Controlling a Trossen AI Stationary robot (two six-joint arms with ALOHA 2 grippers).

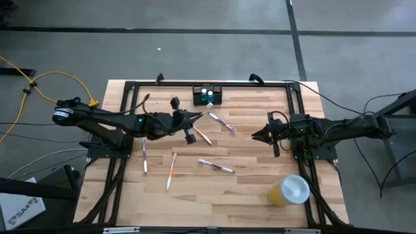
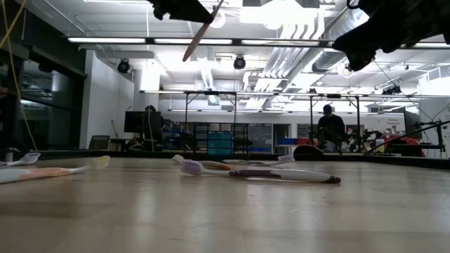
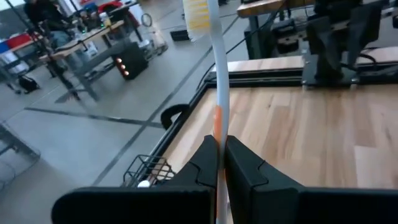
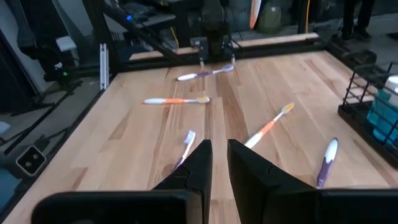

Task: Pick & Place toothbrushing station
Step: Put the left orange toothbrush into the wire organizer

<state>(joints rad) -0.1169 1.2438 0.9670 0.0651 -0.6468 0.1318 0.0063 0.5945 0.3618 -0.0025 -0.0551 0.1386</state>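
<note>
The toothbrushing station (image 1: 208, 95), a black caddy with teal items in it, stands at the table's far edge; its corner shows in the right wrist view (image 4: 367, 102). My left gripper (image 1: 194, 119) hovers in front of it, shut on an orange-and-white toothbrush (image 3: 216, 74) that also shows high in the low view (image 2: 200, 31). Several other toothbrushes lie flat on the table, among them an orange one (image 1: 203, 136) and a purple one (image 1: 222, 121). My right gripper (image 4: 219, 158) waits at the right, fingers a narrow gap apart with nothing between them. My left gripper pinches the toothbrush's handle at its orange stretch (image 3: 218, 127) between its two fingers. The brush runs forward past the fingertips, more along the fingers than across them, with its bristle head (image 3: 199, 15) at the far end. It is tilted and lifted clear of the table.
A yellow cup with a white lid (image 1: 289, 190) stands near the table's right front corner. A purple toothbrush (image 2: 253, 172) lies mid-table, an orange one (image 1: 171, 170) and another purple one (image 1: 144, 156) toward the left. A black frame (image 1: 130, 91) rims the table.
</note>
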